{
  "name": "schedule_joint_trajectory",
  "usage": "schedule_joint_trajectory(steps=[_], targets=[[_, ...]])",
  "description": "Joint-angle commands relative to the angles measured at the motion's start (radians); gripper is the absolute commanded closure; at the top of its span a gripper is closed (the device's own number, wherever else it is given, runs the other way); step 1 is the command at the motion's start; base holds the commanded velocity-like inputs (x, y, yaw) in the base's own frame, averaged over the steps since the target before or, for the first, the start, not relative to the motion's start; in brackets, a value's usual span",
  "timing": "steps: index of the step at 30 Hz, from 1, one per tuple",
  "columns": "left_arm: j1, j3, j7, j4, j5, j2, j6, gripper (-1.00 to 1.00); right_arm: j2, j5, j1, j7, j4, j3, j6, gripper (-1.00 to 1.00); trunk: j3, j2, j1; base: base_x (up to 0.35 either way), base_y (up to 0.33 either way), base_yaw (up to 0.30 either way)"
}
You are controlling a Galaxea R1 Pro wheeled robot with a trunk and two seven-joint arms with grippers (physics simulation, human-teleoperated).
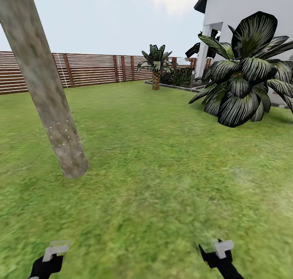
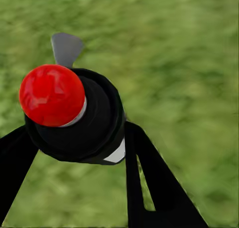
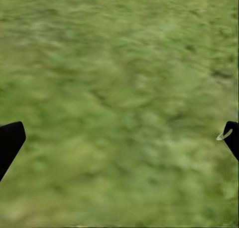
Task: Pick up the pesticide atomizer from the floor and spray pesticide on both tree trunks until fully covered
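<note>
The left gripper has its black fingers clamped around the pesticide atomizer, red nozzle tip facing the wrist camera, above the grass floor. The right gripper is spread wide, holding nothing. A leaning tree trunk stands ahead to the left, apparently flecked with pale specks low down.

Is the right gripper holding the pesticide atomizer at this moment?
No. The right gripper is open over bare grass, while the pesticide atomizer, red nozzle showing, sits between the fingers of the left gripper.
</note>
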Motion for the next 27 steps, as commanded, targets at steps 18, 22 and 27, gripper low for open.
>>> schedule_joint_trajectory(steps=[18,22,27], targets=[[0.105,0.002,0.031,0.024,0.237,-0.017,-0.142,1.00,0.026,-0.103,0.042,-0.152,0.011,-0.048,-0.060,-1.00,-0.001,0.000,0.000,-0.171,-0.038,0.142],[0.105,0.002,0.031,0.025,0.238,-0.017,-0.142,1.00,0.041,-0.117,0.042,-0.152,0.011,-0.048,-0.059,-1.00,-0.001,0.000,0.000,-0.337,-0.002,0.280],[0.105,0.002,0.031,0.024,0.238,-0.017,-0.141,1.00,0.054,-0.117,0.042,-0.256,0.014,-0.047,-0.059,-1.00,0.002,0.000,0.000,-0.338,0.000,0.280]])
